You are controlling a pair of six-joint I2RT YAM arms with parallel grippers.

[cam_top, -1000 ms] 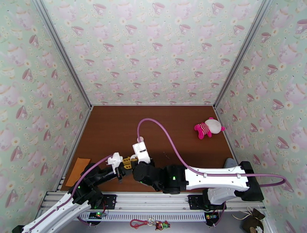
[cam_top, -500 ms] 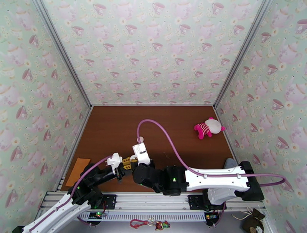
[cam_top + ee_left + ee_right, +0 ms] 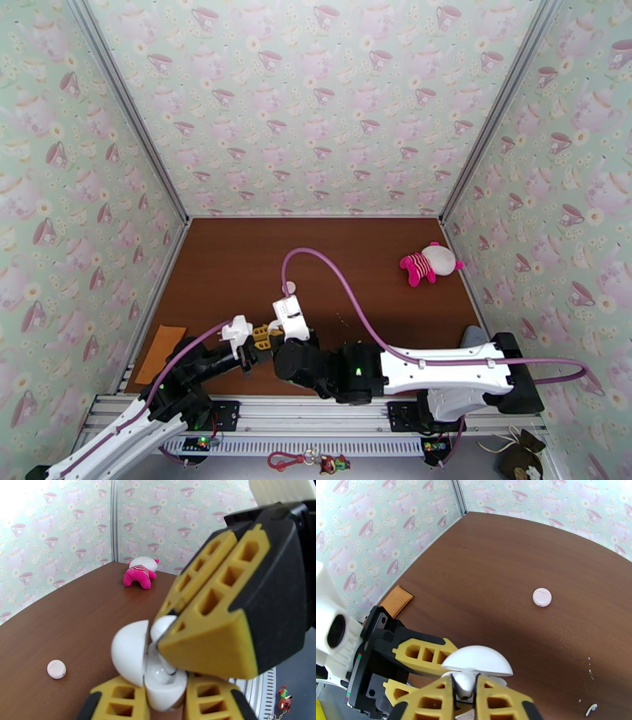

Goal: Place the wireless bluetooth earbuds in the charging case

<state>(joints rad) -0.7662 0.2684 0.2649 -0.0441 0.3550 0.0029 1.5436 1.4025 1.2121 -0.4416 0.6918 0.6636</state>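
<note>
currently pinched earbud (image 3: 162,625): tiny, glossy white, rounded; at the mouth of the open case, just beside the lid.
right gripper (image 3: 465,693): yellow fingers pressed together on that earbud.
left gripper (image 3: 162,682): clamped on the charging case from both sides.
charging case (image 3: 477,660): white, round, lid swung up; held near the table's front edge.
loose earbud (image 3: 591,708): white, short stem, lying on the brown table (image 3: 237,260), well apart.
pink case (image 3: 290,286): round, closed, flat on the table.
plush toy (image 3: 429,263): pink and white, far right.
orange pad (image 3: 162,351): left edge.
crowding: the lid and both grippers' fingers hem in the case mouth.
</note>
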